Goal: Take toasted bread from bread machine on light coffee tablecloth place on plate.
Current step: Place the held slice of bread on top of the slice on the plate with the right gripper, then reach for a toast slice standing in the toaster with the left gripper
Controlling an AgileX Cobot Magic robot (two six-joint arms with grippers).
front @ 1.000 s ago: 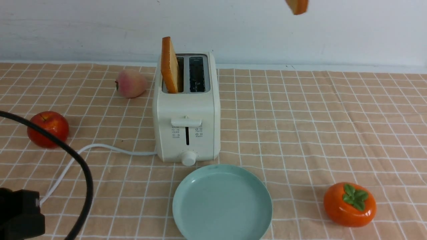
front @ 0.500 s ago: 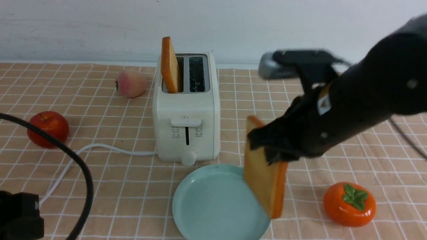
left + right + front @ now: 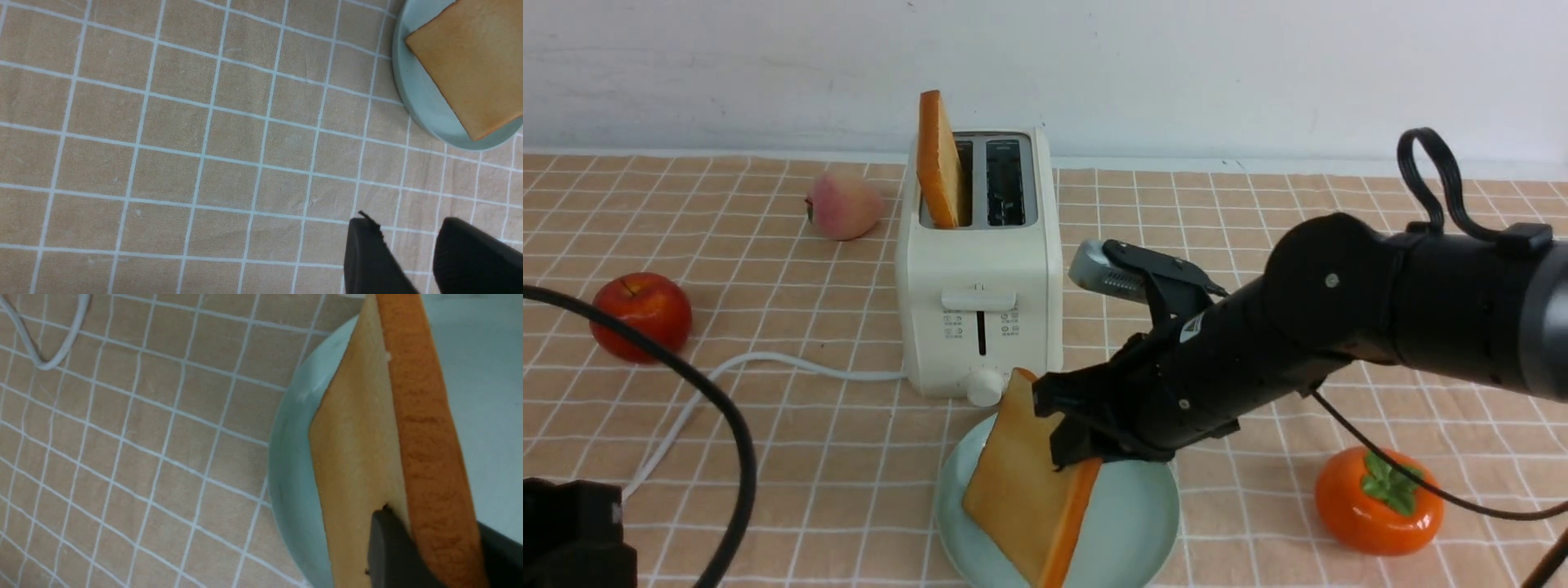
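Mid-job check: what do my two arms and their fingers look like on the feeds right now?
Right arm: matte black tubular links with a rounded joint, small silver screws, a white label, a grey camera module and one looped black cable. Right fingers and left fingers: plain black. Left arm: only a black block and a thick black cable show.

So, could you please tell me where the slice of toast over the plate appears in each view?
Front view: toast low centre, tilted over the plate.
Left wrist view: toast, its tan face cut by the frame edge, over the plate.
Right wrist view: toast close up, crust edge showing, crossing the plate rim.
Shared landmark: the teal plate.
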